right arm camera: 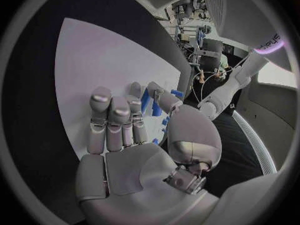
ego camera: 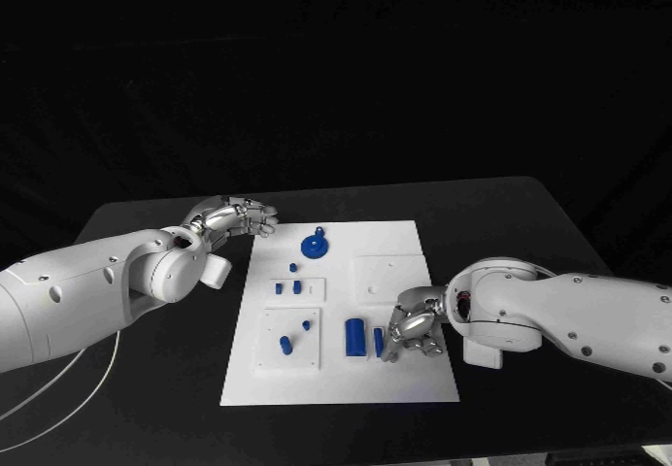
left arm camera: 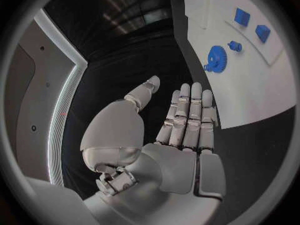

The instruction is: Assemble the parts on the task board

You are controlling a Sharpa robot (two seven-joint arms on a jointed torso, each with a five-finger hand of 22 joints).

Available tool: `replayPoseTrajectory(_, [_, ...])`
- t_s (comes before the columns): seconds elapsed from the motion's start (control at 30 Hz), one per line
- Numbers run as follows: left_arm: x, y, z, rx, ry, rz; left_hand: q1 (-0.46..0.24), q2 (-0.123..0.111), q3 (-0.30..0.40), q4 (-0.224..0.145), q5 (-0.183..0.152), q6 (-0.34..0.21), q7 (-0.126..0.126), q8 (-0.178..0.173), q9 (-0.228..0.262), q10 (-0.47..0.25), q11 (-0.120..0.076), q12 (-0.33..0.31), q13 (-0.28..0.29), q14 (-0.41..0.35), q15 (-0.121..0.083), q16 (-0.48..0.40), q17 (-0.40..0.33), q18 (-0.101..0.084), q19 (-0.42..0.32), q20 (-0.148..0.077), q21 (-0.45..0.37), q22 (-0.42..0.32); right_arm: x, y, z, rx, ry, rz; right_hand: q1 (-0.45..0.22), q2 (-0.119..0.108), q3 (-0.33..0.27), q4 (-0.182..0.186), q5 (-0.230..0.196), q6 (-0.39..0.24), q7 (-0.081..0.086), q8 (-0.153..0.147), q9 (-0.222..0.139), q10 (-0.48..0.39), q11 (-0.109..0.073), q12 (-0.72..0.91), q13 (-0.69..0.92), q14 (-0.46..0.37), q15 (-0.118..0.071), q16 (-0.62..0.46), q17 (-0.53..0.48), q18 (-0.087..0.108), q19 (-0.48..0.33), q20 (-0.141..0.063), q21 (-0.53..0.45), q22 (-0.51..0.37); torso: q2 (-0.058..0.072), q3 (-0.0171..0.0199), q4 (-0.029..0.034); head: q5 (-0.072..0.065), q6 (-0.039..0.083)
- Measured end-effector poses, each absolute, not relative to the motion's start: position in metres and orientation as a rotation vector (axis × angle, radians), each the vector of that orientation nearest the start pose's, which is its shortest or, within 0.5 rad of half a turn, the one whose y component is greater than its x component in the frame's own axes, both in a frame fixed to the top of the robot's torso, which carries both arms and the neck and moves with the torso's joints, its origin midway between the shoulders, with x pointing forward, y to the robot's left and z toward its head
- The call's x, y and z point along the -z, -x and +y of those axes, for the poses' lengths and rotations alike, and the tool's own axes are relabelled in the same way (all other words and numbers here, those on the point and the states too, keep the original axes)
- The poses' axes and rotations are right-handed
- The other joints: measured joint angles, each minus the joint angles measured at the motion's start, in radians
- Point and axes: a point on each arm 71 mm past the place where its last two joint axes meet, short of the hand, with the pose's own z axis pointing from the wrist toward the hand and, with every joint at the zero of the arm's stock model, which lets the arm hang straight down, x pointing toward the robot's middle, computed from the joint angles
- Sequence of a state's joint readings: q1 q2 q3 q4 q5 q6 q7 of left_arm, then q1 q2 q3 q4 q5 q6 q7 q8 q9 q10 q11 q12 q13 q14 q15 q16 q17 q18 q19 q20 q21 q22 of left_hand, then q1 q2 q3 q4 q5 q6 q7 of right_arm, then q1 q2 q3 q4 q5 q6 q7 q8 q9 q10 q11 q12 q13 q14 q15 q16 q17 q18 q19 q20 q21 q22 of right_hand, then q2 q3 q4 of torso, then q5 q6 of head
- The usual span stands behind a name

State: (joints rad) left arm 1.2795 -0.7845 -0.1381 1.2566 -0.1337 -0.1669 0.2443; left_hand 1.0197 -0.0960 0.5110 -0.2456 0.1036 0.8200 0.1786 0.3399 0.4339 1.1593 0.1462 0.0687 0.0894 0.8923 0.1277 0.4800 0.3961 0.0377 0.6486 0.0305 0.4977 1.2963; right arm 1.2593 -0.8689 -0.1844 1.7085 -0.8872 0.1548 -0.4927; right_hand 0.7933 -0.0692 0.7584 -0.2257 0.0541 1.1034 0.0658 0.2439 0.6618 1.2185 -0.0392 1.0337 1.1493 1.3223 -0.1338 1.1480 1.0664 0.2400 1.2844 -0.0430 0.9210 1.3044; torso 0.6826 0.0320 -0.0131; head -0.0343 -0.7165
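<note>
- Resting on the black table (ego camera: 168, 388), the white task board (ego camera: 406, 383) lay between the two arms.
- The left hand (ego camera: 235, 216) hovered just beside the board's far left corner, its fingers (left arm camera: 187, 112) straight and side by side, the thumb apart, holding nothing.
- A blue gear (ego camera: 317, 245) sat on the board near that hand; small blue pegs (ego camera: 288, 287) lay below it, some on raised white plates.
- The right hand (ego camera: 411, 328) rested over the board's right edge, fingers (right arm camera: 112, 117) curled loosely downward beside two upright blue bars (ego camera: 355, 337).
- Whether the right hand's fingertips touched a bar, I could not tell.
</note>
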Motion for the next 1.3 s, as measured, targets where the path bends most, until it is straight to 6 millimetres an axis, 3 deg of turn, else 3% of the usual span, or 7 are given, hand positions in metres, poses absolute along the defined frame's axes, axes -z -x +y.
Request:
replayPoseTrajectory(0.07, [0.1946,-0.5342,0.2561,1.316,1.013,1.611,0.000,0.000,0.000,0.000,0.000,0.000,0.000,0.000,0.000,0.000,0.000,0.000,0.000,0.000,0.000,0.000,0.001,0.000,0.000,0.000,-0.002,0.000,0.2397,-0.4156,-0.1761,-0.621,-0.136,2.532,-0.001,0.001,0.000,0.000,0.000,0.000,0.000,0.000,-0.001,0.000,0.000,0.000,0.000,0.000,0.000,0.000,0.000,0.000,0.000,0.000,0.001,0.000,0.000,0.0000,0.0000,0.000,0.000])
replayPoseTrajectory(0.13, [0.1946,-0.5342,0.2561,1.316,1.013,1.611,0.000,0.000,0.000,0.000,0.000,0.000,0.000,0.000,0.000,0.000,0.000,0.000,0.000,0.000,0.000,0.000,0.001,0.000,0.000,0.000,-0.002,0.000,0.2398,-0.4157,-0.1763,-0.622,-0.137,2.532,-0.017,-0.008,-0.025,-0.021,0.070,0.000,0.000,0.000,-0.001,0.000,0.000,0.000,0.000,0.000,0.000,0.000,0.000,0.000,0.000,0.000,0.007,0.002,0.000,-0.0001,-0.0001,0.000,0.000])
replayPoseTrajectory(0.17, [0.1946,-0.5342,0.2561,1.316,1.013,1.611,0.000,0.000,0.000,0.000,0.000,0.000,0.000,0.000,0.000,0.000,0.000,0.000,0.000,0.000,0.000,0.000,0.001,0.000,0.000,0.000,-0.002,0.000,0.2399,-0.4158,-0.1764,-0.622,-0.139,2.531,-0.021,-0.009,-0.032,-0.025,0.081,0.000,0.000,0.002,-0.001,0.000,0.000,0.000,0.000,0.000,0.000,0.000,0.000,0.000,0.000,0.000,0.008,0.002,0.000,0.0000,-0.0001,0.000,0.000])
replayPoseTrajectory(0.47, [0.1947,-0.5342,0.2561,1.316,1.012,1.612,0.000,0.000,0.000,0.000,0.000,0.000,0.000,0.000,0.000,0.000,0.000,0.000,-0.001,0.000,0.000,-0.004,0.002,0.000,0.000,0.000,-0.002,0.000,0.2400,-0.4159,-0.1765,-0.623,-0.141,2.532,-0.027,0.004,-0.007,-0.020,0.093,0.001,-0.001,-0.002,-0.001,0.000,0.000,0.000,-0.001,0.000,0.000,0.000,0.000,0.001,0.000,0.000,0.008,0.001,0.000,0.0000,0.0000,0.000,0.000])
replayPoseTrajectory(0.63, [0.1947,-0.5341,0.2563,1.315,1.012,1.612,0.000,0.000,0.000,0.000,0.000,0.000,0.000,0.000,0.000,0.000,0.000,0.000,-0.001,0.000,0.000,-0.004,0.002,0.000,0.000,0.000,-0.002,0.001,0.2407,-0.4142,-0.1748,-0.636,-0.137,2.542,-0.036,0.014,0.097,0.046,0.018,0.001,-0.001,-0.012,-0.007,0.000,0.000,0.000,-0.003,0.000,0.000,0.000,0.000,0.001,0.000,0.000,0.008,-0.002,0.000,0.0000,-0.0001,0.001,0.000])
replayPoseTrajectory(1.03, [0.1947,-0.5340,0.2568,1.314,1.012,1.612,0.000,0.000,0.003,0.003,0.000,0.000,0.000,0.000,0.000,0.000,0.000,0.000,-0.001,0.000,0.000,-0.004,0.003,0.000,0.000,0.000,-0.002,0.001,0.2410,-0.4140,-0.1749,-0.642,-0.134,2.549,-0.064,0.026,0.120,0.042,0.028,0.002,-0.002,-0.013,-0.007,0.000,0.000,0.000,-0.003,0.000,0.000,0.000,0.000,0.001,0.000,0.000,0.008,0.002,0.000,0.0002,-0.0004,0.001,-0.002])
replayPoseTrajectory(1.3, [0.1945,-0.5335,0.2558,1.316,1.004,1.615,0.000,0.000,0.003,0.003,0.000,0.000,0.000,0.000,0.000,0.000,0.000,0.000,-0.001,0.000,0.000,-0.003,0.004,0.000,0.000,0.000,-0.002,0.002,0.2410,-0.4137,-0.1750,-0.644,-0.130,2.554,-0.090,0.026,0.130,0.044,0.000,0.002,-0.002,-0.012,-0.008,0.000,0.000,0.000,-0.003,0.000,0.000,0.000,0.000,0.001,0.000,0.000,0.008,0.002,0.000,0.0006,-0.0003,0.001,-0.002])
